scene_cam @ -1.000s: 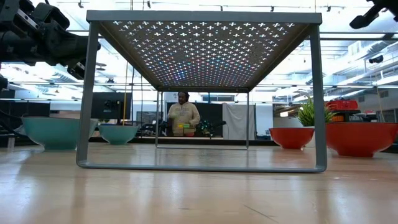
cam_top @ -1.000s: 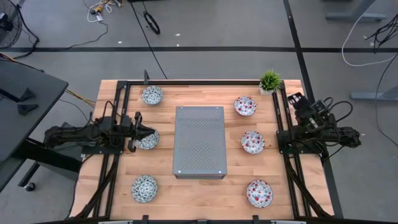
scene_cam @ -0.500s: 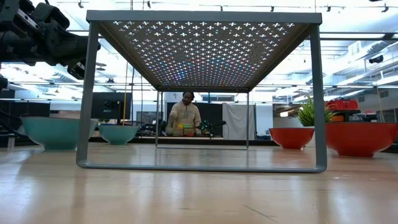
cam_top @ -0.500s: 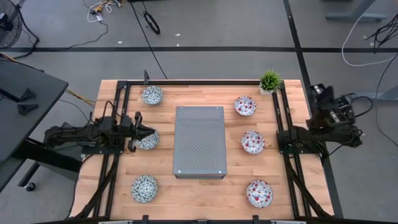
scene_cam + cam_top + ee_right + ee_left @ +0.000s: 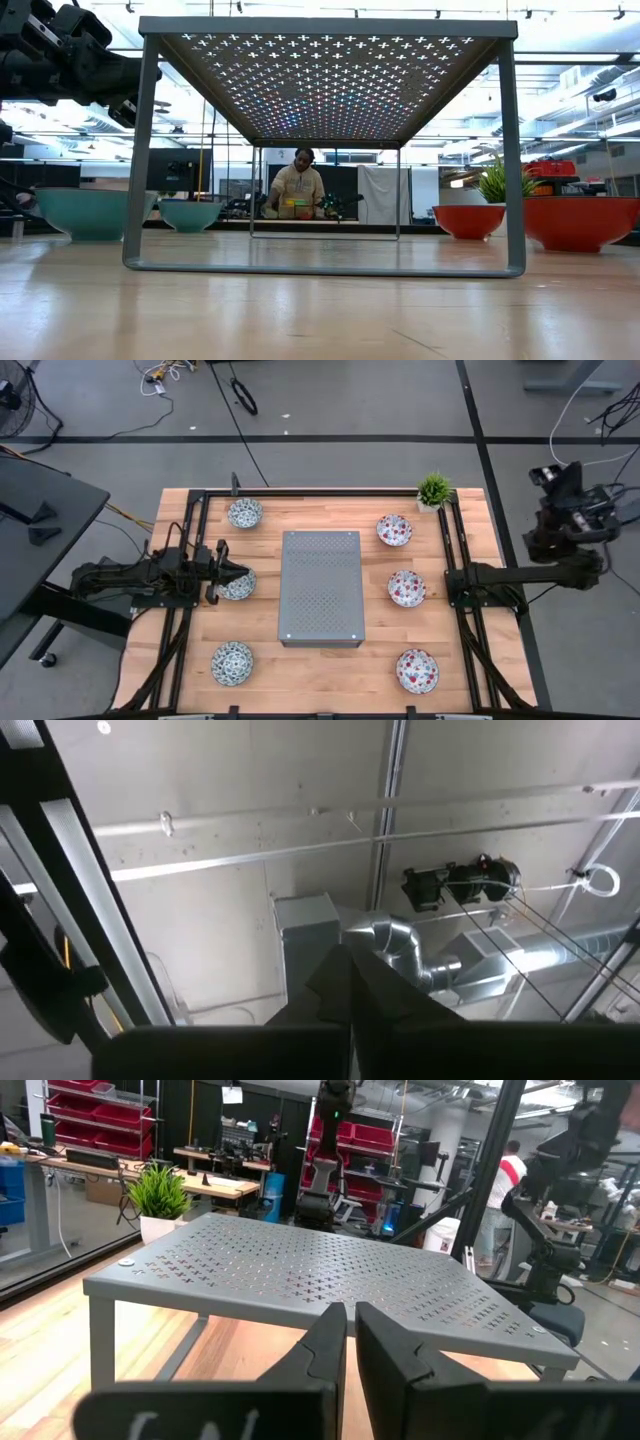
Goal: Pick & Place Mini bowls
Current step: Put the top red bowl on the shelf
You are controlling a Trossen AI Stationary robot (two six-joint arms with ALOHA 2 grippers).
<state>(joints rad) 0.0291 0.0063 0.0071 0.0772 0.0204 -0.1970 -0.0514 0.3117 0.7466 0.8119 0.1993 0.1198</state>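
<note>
On the wooden surface (image 5: 320,660), a grey perforated stand (image 5: 321,586) stands at the centre with the mini bowls around it. Three blue-green mini bowls lie on its left side: far (image 5: 245,513), middle (image 5: 238,584) and near (image 5: 232,662). Three red-speckled mini bowls lie on its right: far (image 5: 394,530), middle (image 5: 407,588) and near (image 5: 417,671). A small potted plant (image 5: 434,490) sits at the far right corner. The left end effector (image 5: 232,573) hovers over the middle blue-green bowl, its fingers (image 5: 330,1345) nearly pressed together with a thin gap and, as far as the views show, pinching nothing. The right end effector (image 5: 350,982) is raised well off the surface's right side, pointing at the ceiling, fingers pressed together and empty. Across the room, a person (image 5: 297,185) stands behind a bench.
</note>
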